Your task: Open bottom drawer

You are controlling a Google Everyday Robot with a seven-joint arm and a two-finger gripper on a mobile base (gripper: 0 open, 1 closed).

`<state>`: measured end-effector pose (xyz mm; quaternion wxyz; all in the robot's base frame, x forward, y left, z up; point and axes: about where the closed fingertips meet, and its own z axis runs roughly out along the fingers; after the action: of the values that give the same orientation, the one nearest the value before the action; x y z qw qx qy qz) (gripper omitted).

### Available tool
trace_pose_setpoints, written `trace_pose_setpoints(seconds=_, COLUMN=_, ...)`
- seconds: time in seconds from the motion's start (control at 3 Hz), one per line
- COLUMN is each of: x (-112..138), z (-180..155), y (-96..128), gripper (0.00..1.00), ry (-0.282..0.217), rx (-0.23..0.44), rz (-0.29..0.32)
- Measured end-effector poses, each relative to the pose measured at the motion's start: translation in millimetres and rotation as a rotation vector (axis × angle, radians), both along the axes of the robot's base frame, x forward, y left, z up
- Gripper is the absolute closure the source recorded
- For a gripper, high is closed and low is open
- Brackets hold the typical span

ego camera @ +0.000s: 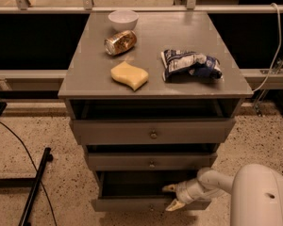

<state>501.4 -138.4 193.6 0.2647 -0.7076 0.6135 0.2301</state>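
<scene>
1. Down at the foot of the grey cabinet (85, 86), the bottom drawer (127, 205) sits partly out of its slot, a dark cavity showing behind its slim front panel.
2. The pincer (170, 197) is right at that drawer, towards its right half, reaching in from the white arm (212, 182) at the lower right.
3. Its two pale fingers are spread apart: the upper one (169, 188) pokes over the top edge of the front panel into the cavity, and the lower one lies across the panel's face. Whether they press on the panel, I cannot tell.
4. Above it, the middle drawer (132, 162) and the top drawer (113, 132) each stand a little forward of the frame, small round knobs at their centres.
5. On the cabinet top: a white bowl (123, 19) at the back, a can (120, 42) on its side just in front of it, a yellow sponge (129, 75) nearer the front edge, and a blue and white snack bag (191, 64) off to the right.
6. A black cable (19, 145) trails over the speckled floor (52, 126) on the left.
</scene>
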Motion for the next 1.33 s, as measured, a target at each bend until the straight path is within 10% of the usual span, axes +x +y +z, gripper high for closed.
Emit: trace_pose_setpoints(seconds=1.33, x=-27, z=46, y=1, gripper=0.00, ry=-0.078, rx=-0.047, rz=-0.010)
